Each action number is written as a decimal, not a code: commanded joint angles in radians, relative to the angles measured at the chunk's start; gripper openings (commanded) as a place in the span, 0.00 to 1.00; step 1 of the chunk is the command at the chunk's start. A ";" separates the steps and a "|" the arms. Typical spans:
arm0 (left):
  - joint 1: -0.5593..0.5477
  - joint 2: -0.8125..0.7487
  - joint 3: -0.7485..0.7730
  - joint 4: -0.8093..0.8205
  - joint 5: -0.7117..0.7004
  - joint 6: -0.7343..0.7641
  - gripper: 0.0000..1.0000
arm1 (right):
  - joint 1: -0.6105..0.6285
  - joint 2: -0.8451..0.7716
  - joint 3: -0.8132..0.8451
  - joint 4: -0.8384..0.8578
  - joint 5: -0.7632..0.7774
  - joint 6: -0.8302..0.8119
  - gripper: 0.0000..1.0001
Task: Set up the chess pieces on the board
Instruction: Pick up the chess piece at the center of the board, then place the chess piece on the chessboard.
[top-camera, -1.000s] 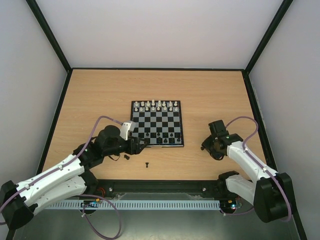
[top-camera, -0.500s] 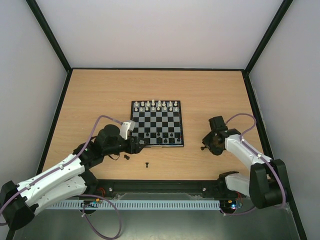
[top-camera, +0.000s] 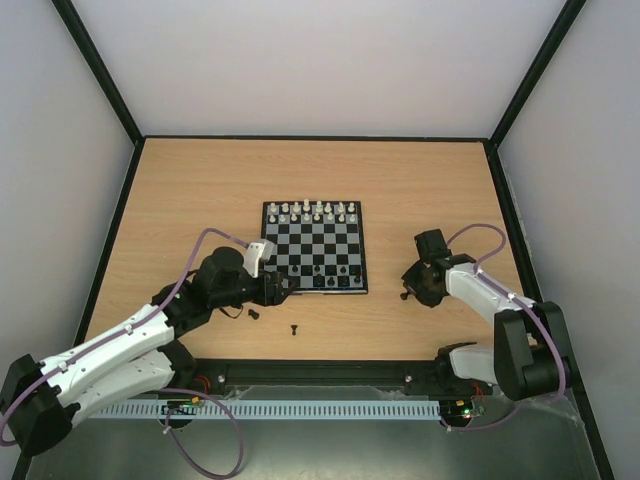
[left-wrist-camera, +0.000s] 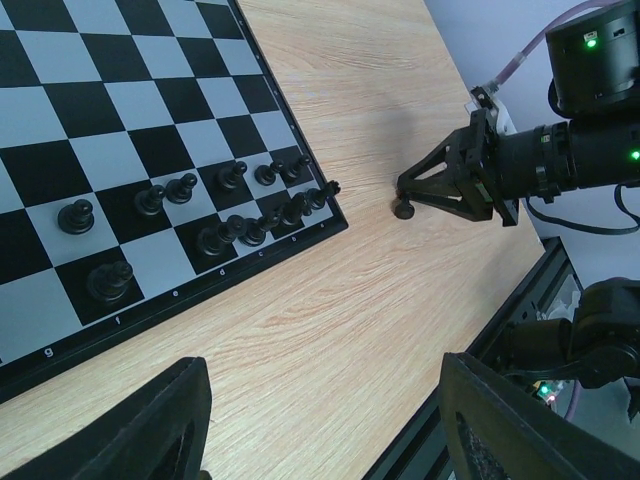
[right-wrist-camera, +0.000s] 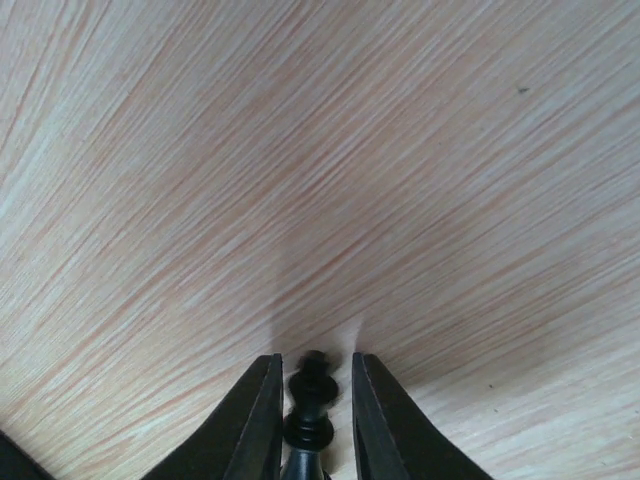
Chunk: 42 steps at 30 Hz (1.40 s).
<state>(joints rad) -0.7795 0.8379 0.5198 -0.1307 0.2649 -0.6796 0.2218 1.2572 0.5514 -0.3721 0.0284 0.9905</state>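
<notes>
A pale wood-grain table (top-camera: 420, 180) is spread beneath the left tool (top-camera: 283, 285) and the right tool (top-camera: 405, 293). Plain white walls (top-camera: 320, 60) with black corner posts (top-camera: 100, 70) are seen beyond both; a slotted white rail (top-camera: 320, 409) is set along the table's near edge.

Left end effector (left-wrist-camera: 320, 365) wide, right (right-wrist-camera: 312, 360) narrow

Your overhead view is bright and evenly lit from above, with only soft shadows under the arms (top-camera: 110, 350). At the left wrist the board (left-wrist-camera: 75, 105) is sharp, while the near fingers (left-wrist-camera: 150, 420) blur. At the right wrist a faint shadow falls on the table (right-wrist-camera: 300, 150) ahead of the piece (right-wrist-camera: 310, 410).
</notes>
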 joint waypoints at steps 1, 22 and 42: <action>0.008 0.006 -0.011 0.019 0.017 0.010 0.65 | -0.005 0.058 -0.011 0.009 -0.020 -0.013 0.16; -0.133 0.193 0.059 0.180 -0.037 -0.035 0.73 | -0.005 -0.097 0.025 -0.014 -0.197 -0.033 0.01; -0.324 0.711 0.333 0.561 -0.063 -0.236 0.71 | -0.004 -0.289 0.046 0.002 -0.506 0.047 0.01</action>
<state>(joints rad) -1.0748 1.5120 0.8051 0.3389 0.2237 -0.8951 0.2207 0.9771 0.5755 -0.3416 -0.3878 1.0157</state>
